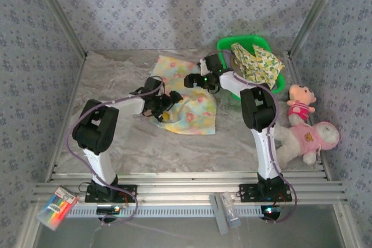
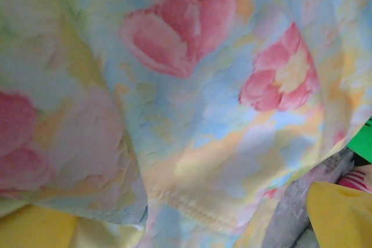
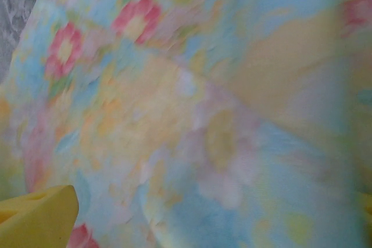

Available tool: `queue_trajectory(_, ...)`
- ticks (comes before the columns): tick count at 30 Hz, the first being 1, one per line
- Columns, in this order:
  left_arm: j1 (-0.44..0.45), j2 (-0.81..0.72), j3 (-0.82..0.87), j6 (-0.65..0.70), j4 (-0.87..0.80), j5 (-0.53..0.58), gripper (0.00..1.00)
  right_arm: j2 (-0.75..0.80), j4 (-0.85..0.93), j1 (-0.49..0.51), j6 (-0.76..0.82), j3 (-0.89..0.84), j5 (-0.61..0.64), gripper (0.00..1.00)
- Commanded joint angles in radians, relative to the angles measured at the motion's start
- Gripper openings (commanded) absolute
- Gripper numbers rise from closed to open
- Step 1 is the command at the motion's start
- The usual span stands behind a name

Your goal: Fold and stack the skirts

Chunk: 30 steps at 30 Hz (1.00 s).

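Observation:
A pastel floral skirt (image 1: pixel 192 105) lies spread on the marble table (image 1: pixel 116 79), somewhat rumpled. My left gripper (image 1: pixel 166 106) hovers low over its left edge, open; the left wrist view has its yellow fingertips (image 2: pixel 340 216) far apart, with floral cloth (image 2: pixel 192 85) and a hem fold close beneath. My right gripper (image 1: pixel 195 79) sits over the skirt's upper middle, also open, with one yellow fingertip (image 3: pixel 40 219) at the lower left and blurred floral cloth (image 3: pixel 192 120) under it. A yellow-green fruit-print skirt (image 1: pixel 258 62) is draped over the green basket (image 1: pixel 224 45).
The green basket stands at the back right against the wall. Two pink plush toys (image 1: pixel 305 129) lie at the right edge of the table. Patterned walls close in the back and sides. An aluminium rail (image 1: pixel 186 187) runs along the near edge.

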<state>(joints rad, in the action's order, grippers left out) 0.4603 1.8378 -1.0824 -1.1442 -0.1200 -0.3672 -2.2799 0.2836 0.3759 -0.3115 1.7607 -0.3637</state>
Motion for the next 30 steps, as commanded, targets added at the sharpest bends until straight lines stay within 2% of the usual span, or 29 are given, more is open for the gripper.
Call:
queue_trajectory(1, -0.026, -0.065, 0.031, -0.084, -0.105, 0.171, 1.0, 0.046, 0.08, -0.006, 0.114, 0.056, 0.019, 1.0)
queue_trajectory(7, -0.092, -0.206, 0.064, -0.015, -0.227, 0.326, 1.0, 0.284, 0.128, 0.019, 0.405, -0.152, 0.198, 1.0)
queue_trajectory(10, -0.12, -0.273, 0.105, -0.009, -0.249, 0.366, 1.0, 0.402, 0.184, 0.033, 0.566, -0.283, 0.229, 0.99)
queue_trajectory(13, -0.143, -0.333, 0.148, -0.011, -0.262, 0.402, 1.0, 0.492, 0.248, 0.073, 0.727, -0.4, 0.213, 0.93)
queue_trajectory(18, -0.202, -0.411, 0.188, 0.011, -0.347, 0.458, 1.0, 0.584, 0.31, 0.203, 0.971, -0.592, 0.159, 0.86)
queue_trajectory(24, -0.286, -0.516, 0.243, 0.071, -0.425, 0.475, 1.0, 0.594, 0.36, 0.267, 1.101, -0.675, 0.178, 0.74)
queue_trajectory(28, -0.328, -0.549, 0.268, 0.119, -0.429, 0.433, 1.0, 0.597, 0.373, 0.29, 1.13, -0.696, 0.15, 0.66)
queue_trajectory(30, -0.334, -0.547, 0.266, 0.144, -0.436, 0.415, 0.99, 0.597, 0.347, 0.3, 1.147, -0.718, 0.146, 0.58)
